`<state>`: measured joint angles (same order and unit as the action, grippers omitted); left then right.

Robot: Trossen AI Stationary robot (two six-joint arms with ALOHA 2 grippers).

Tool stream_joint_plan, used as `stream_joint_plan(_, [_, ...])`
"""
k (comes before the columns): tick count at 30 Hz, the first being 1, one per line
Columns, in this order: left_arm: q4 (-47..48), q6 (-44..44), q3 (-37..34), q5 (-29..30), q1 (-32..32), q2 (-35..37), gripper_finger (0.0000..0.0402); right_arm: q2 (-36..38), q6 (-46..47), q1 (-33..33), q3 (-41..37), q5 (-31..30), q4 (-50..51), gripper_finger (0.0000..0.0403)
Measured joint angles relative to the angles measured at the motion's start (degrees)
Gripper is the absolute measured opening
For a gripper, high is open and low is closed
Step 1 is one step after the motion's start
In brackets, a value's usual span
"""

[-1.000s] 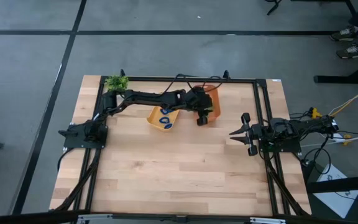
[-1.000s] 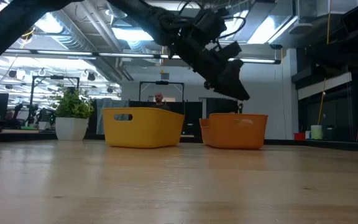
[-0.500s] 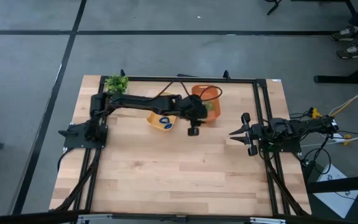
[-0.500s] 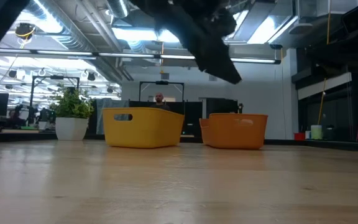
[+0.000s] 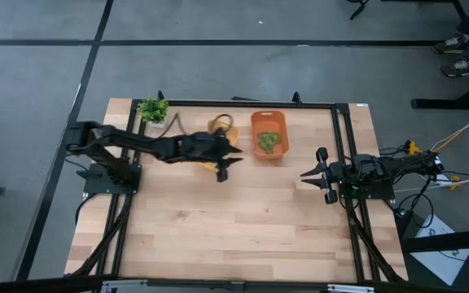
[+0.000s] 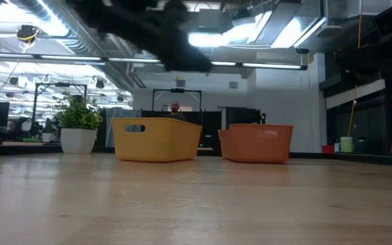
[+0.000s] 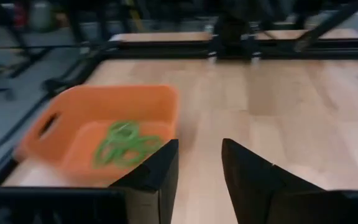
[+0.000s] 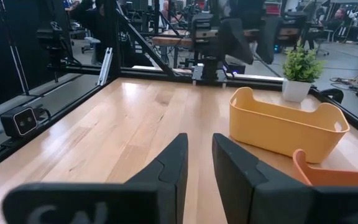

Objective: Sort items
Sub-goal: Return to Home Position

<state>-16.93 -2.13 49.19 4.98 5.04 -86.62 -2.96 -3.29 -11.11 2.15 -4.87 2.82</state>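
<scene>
Several green oval rings (image 5: 269, 143) lie in a heap on the floor of the orange bin (image 5: 269, 115) at the table's far middle; the left wrist view shows the rings (image 7: 122, 144) inside the bin (image 7: 117, 93). My left gripper (image 5: 223, 169) hangs open and empty above the near edge of the yellow bin (image 5: 221, 126), left of the orange one, with its arm covering most of that bin. My right gripper (image 5: 306, 173) waits at the table's right side, open and empty, its fingers (image 8: 166, 165) level.
A small potted plant (image 5: 153, 108) stands at the far left corner. In the low view the yellow bin (image 6: 156, 139) and the orange bin (image 6: 257, 143) stand side by side with the plant (image 6: 80, 122) to their left. Bare wood spreads across the near half.
My left gripper has drawn back from above the orange bin toward the table's left and near side, passing over the yellow bin, with its arm folding back toward its base. Its fingers have stayed open and empty. The green rings lie uncovered in the orange bin.
</scene>
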Motion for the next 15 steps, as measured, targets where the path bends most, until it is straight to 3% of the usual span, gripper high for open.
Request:
stream_joint_plan(6, [-1.3,3.7,-12.1,10.6,-4.8,13.4,0.0118,0.0,0.0,0.0,0.0,0.0,0.0,0.0075])
stream_joint_plan(12, [-3.7,4.5,-20.3,11.0,-8.3,23.2,0.0120,0.0,0.0,0.0,0.0,0.0,0.0,0.0075])
stream_joint_plan(15, [-3.1,9.9,-23.2,12.1,-7.7,26.2,0.0118,0.0,0.0,0.0,0.0,0.0,0.0,0.0075])
